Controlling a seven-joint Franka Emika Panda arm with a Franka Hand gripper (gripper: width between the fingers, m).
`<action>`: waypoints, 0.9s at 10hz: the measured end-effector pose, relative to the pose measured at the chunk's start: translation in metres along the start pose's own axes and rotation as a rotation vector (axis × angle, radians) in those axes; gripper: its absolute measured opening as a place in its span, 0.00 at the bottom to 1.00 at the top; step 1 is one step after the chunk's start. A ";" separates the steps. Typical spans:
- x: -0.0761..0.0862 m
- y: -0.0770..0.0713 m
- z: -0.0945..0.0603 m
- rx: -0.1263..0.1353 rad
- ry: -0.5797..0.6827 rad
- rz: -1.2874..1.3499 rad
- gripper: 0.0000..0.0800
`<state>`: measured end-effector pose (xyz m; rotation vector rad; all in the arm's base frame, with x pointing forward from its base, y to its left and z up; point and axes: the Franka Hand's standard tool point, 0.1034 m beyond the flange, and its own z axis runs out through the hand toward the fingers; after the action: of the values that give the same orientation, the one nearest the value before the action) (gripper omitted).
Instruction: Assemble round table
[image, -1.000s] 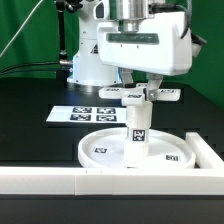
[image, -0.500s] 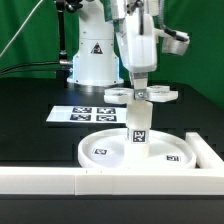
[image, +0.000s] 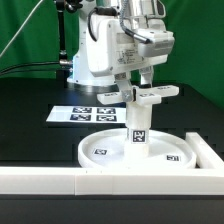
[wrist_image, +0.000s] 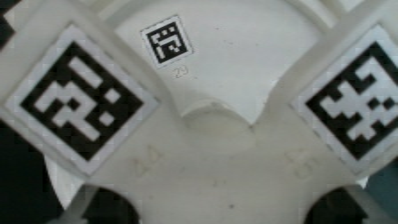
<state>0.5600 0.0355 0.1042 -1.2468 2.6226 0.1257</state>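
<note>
The large round disc (image: 110, 152) lies flat on the black table by the front wall. The short post (image: 138, 126) stands upright at its centre, tags on its side. The cross-shaped piece (image: 148, 95) sits level on top of the post. My gripper (image: 142, 82) comes down onto it at a slight tilt and is shut on its middle. In the wrist view the cross-shaped piece (wrist_image: 214, 120) fills the picture with its tags. The dark fingertips (wrist_image: 86, 206) show at either side of it, with my gripper (wrist_image: 217, 206) closed on it between them.
The marker board (image: 80, 113) lies flat behind the disc, toward the exterior view's left. The long white border wall (image: 60, 180) runs along the front and turns back at the exterior view's right (image: 208, 150). The arm's white base (image: 92, 55) stands at the back.
My hand has turned about its vertical axis over the post, and the cross-shaped piece has turned with it. The disc and post have stayed in place.
</note>
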 end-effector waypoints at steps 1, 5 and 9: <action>0.000 0.000 0.000 0.000 0.000 0.048 0.56; -0.002 -0.003 -0.008 0.003 -0.012 -0.055 0.73; -0.009 -0.002 -0.022 -0.001 -0.033 -0.130 0.81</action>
<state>0.5638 0.0369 0.1279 -1.3994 2.5053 0.1239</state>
